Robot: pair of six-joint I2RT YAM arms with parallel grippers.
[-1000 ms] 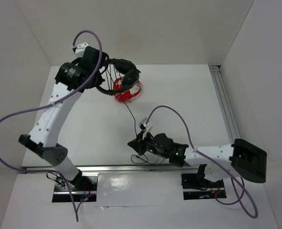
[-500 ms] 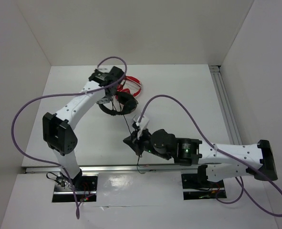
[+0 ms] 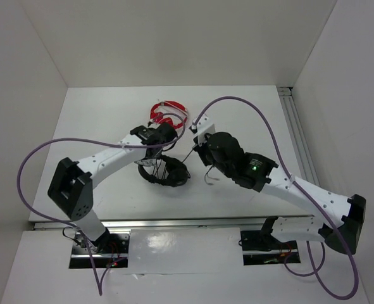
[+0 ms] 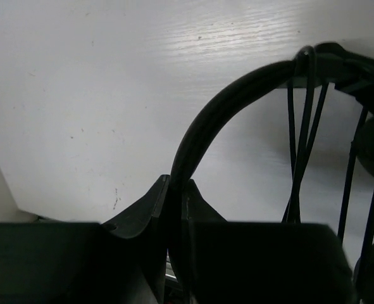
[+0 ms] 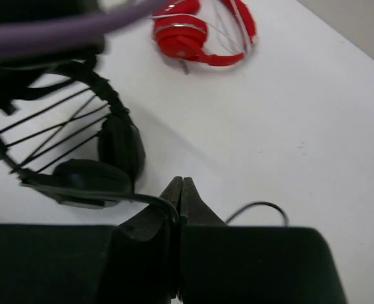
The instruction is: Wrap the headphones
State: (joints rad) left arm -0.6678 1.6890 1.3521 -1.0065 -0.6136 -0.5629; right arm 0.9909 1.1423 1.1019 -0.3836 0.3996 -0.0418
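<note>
Headphones [image 3: 166,172] dropped from beside the red pair [image 3: 168,115] to lower centre; left tool [image 4: 177,187] clamped on headband [image 4: 224,107], right tool [image 5: 180,190] pinching cable [image 5: 142,197]

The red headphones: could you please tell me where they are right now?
In the top view, the red headphones lie far centre, just beyond the left gripper holding the black headphones.
</note>
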